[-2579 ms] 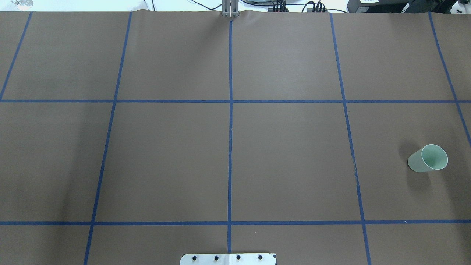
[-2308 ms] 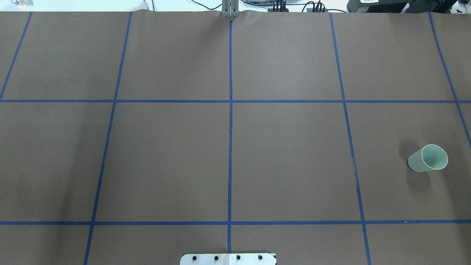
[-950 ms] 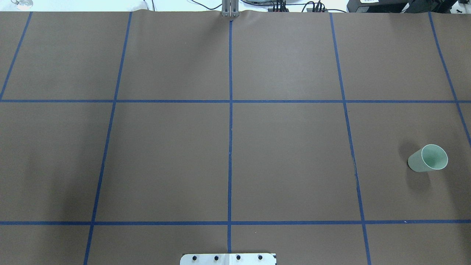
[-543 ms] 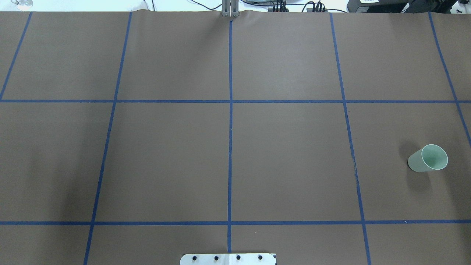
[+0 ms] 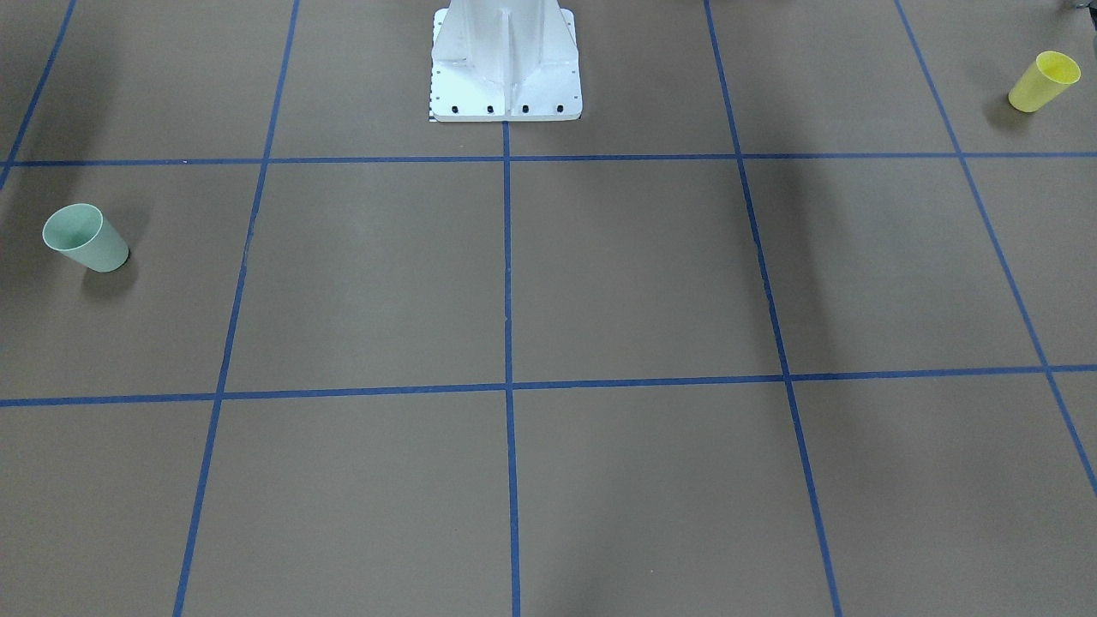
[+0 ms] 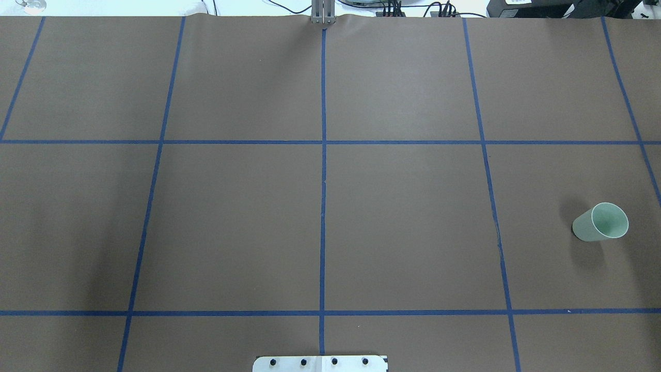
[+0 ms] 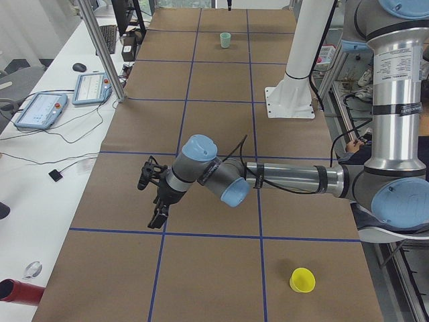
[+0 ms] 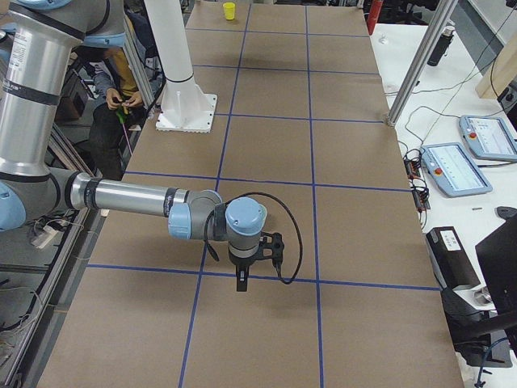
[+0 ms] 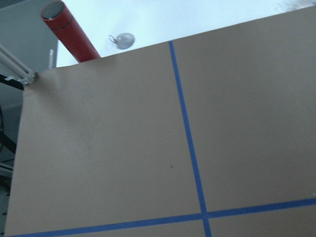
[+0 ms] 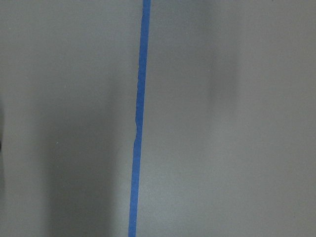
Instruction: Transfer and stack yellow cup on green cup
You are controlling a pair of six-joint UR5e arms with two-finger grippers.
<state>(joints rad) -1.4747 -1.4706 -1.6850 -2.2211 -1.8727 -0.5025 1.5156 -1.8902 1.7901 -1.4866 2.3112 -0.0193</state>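
1. The yellow cup stands upright at the table's left end, the green cup at its right end.
2. The left gripper and right gripper hover above the table; both are spread open.

Overhead and front views face oppositely, sharing the green cup.

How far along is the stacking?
Nothing is done yet: the yellow cup stands at the end of the table on the robot's left, the green cup at the opposite end. In hand: nothing; the left gripper and right gripper hang above it, away from both cups. Left: grasp yellow, carry it across, stack it.
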